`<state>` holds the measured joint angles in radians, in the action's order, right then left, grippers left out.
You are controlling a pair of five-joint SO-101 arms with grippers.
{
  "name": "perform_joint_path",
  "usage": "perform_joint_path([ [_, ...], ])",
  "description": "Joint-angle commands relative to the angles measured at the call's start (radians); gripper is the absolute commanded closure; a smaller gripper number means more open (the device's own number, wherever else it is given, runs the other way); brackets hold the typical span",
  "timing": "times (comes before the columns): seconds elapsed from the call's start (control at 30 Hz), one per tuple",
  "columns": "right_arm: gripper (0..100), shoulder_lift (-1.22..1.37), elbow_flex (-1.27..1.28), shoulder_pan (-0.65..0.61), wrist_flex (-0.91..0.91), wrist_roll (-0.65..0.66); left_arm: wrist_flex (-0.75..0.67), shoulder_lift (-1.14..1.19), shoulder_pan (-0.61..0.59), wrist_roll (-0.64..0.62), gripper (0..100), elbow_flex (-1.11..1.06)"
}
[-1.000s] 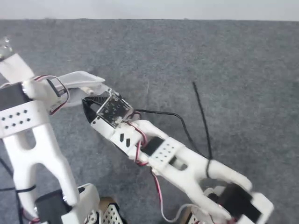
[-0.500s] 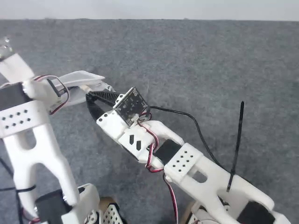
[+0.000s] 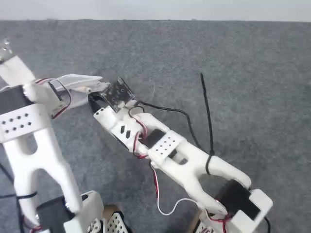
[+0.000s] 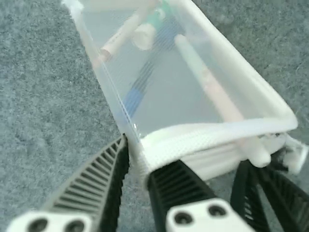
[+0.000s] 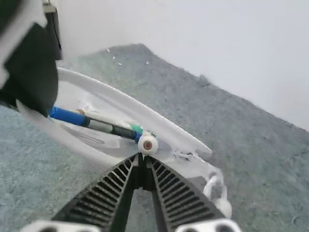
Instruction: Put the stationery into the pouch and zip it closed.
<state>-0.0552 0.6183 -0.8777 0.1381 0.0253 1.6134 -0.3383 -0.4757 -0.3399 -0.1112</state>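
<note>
Starting with the pouch (image 4: 159,92): translucent white, at the upper left of the high view, largely hidden behind an arm, mouth gaping wide in the right wrist view. Inside, the stationery (image 4: 140,87): a blue-barrelled pen, pale sticks and a green-tipped piece, all laid lengthwise, with a round end cap (image 5: 147,144) poking out right at the open edge. Hence the main risk, at a guess: dragging the zip across that protruding cap, jamming the slider or tipping a pen back out onto the grey carpet (image 3: 243,58). Second risk: hauling on the zip with too little counter-hold, so towing the whole pouch along or working it loose from the grip at its end instead of closing it. Third: pinching fabric rather than the small white zip pull (image 5: 216,186), hanging beyond one end of the mouth and easy to miss. As for the left gripper (image 4: 137,154): clamped on the pouch's end, ribbed fingers either side of the zip tape with nothing but that edge between them. As for the right gripper (image 5: 141,164): jaws pressed together, tips just beside the end cap at the pouch's rim, near enough to be touching it. No telling of anything thin pinched between them; apparently holding nothing, and on the move beside the end cap, apart from the zip pull.
</note>
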Motion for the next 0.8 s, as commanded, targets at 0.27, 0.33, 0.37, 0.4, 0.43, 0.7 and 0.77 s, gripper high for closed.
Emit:
perform_joint_path([
  [0.27,99.1,-0.415,0.141,0.024,-0.090,-0.005,-0.025,-0.018,0.003,-0.005,99,0.010],
  [0.33,99.1,-0.486,0.172,0.024,-0.090,-0.005,-0.025,-0.018,0.003,-0.005,99,0.010],
  [0.37,99.1,-0.510,0.186,0.024,-0.085,-0.006,-0.025,-0.018,0.003,-0.005,99,0.010],
  [0.4,99.1,-0.529,0.193,0.022,-0.082,-0.006,-0.025,-0.018,0.003,-0.005,99,0.010],
  [0.43,99.1,-0.536,0.198,0.022,-0.081,-0.006,-0.025,-0.018,0.003,-0.005,99,0.010],
  [0.7,99.1,-0.498,0.195,0.008,0.012,-0.008,-0.025,-0.018,0.005,-0.005,99,0.012],
  [0.77,99.1,-0.424,0.167,0.007,0.041,-0.006,-0.025,-0.018,0.005,-0.005,99,0.012],
])
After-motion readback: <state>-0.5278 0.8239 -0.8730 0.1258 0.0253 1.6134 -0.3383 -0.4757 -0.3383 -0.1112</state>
